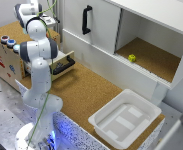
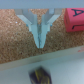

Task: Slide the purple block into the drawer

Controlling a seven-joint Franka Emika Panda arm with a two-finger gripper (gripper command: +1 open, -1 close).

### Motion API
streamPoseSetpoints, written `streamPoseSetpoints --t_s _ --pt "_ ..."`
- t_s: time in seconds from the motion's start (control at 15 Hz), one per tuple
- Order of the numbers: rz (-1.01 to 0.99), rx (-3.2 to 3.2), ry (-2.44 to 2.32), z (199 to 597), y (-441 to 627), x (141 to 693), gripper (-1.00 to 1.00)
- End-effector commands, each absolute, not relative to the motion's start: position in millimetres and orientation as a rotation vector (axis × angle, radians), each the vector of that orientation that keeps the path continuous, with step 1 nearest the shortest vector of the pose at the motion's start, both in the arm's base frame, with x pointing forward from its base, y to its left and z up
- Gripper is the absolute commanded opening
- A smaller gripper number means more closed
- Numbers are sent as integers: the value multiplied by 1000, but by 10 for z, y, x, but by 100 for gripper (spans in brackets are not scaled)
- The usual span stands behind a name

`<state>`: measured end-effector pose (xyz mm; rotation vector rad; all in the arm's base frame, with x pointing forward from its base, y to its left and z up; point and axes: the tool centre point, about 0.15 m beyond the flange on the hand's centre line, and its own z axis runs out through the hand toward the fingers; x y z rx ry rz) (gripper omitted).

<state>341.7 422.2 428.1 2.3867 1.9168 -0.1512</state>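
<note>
Jaws (image 2: 40,39) are pressing together, clenched on nothing, over the cork surface (image 2: 20,42) beside the purple block (image 2: 75,19). Pushing low and square would likely keep it tracking toward the drawer (image 1: 61,62).

Drawer (image 1: 62,64) pulled open; arm (image 1: 39,55) overhangs it at 9 o'clock. Cork counter (image 1: 86,92) bare toward 4 o'clock until the white tub (image 1: 125,119).

cork counter (image 1: 86,92) bearing white tub (image 1: 125,117)
</note>
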Motion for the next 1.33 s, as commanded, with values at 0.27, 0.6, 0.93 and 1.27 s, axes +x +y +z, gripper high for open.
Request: streamPoseSetpoints --t_s 0.27,0.6,0.93,1.27 --pt "-21 2503 1837 4223 3944 3379 100" --pt "159 2610 1770 4603 4008 3393 100" --pt "270 2564 1807 4891 4189 3511 100" --pt "264 2434 1923 4858 4656 3843 100"
